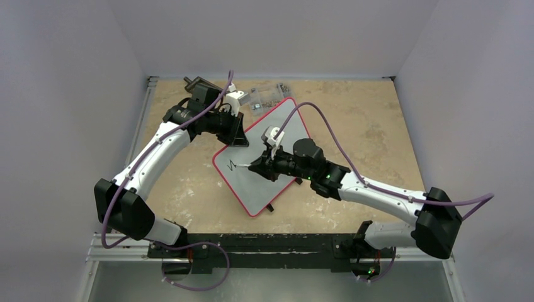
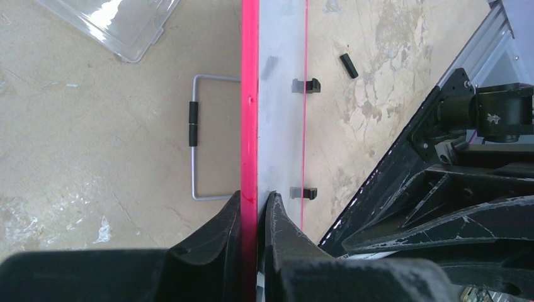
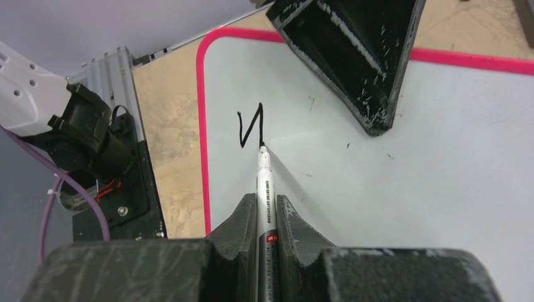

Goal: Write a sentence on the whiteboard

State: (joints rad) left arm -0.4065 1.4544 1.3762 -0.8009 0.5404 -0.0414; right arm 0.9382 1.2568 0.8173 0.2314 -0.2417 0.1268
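R hand (image 3: 265,198) grips marker (image 3: 262,176), tip at stroke (image 3: 251,126); L hand (image 2: 255,195) pinches whiteboard (image 2: 250,94) rim; wire loop (image 2: 193,124) seen L-wrist only.

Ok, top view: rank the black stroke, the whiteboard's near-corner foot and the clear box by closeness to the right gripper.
1. black stroke, on the whiteboard just left of the right gripper.
2. foot, under the board's near corner.
3. clear box, beyond the far corner.
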